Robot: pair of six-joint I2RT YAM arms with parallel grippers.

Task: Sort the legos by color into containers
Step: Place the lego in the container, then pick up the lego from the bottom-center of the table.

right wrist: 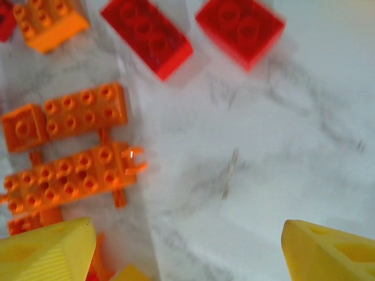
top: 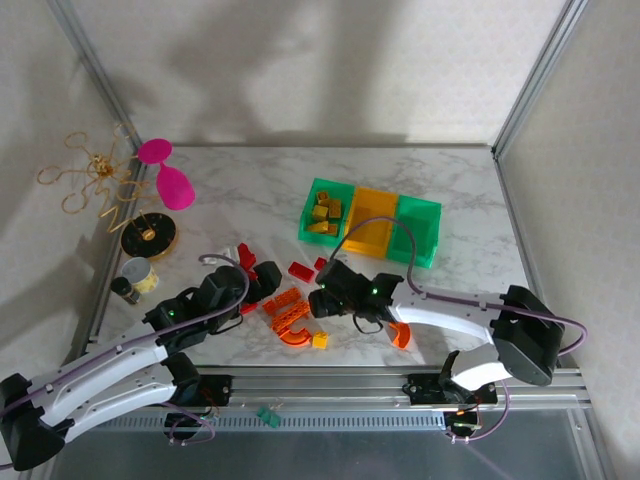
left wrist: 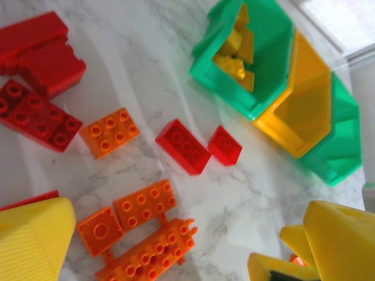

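bins (left wrist: 275, 67) in left wrist view; right tool (right wrist: 187, 243) spread beside orange legos (right wrist: 70, 170).

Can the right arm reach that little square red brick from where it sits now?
Probably yes: the right gripper is open, and only bare marble tabletop lies between it and the red square brick.

Lab cell: aluminium frame (top: 529, 90), marble tabletop (top: 250, 190)

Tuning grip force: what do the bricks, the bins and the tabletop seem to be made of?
The bricks, like the red brick, look like hard moulded plastic: glossy, with crisp studs. The green bin and the yellow-orange bin seem to be thin plastic, their walls slightly translucent. The tabletop is smooth, grey-veined white; whether marble or printed laminate, I cannot tell.
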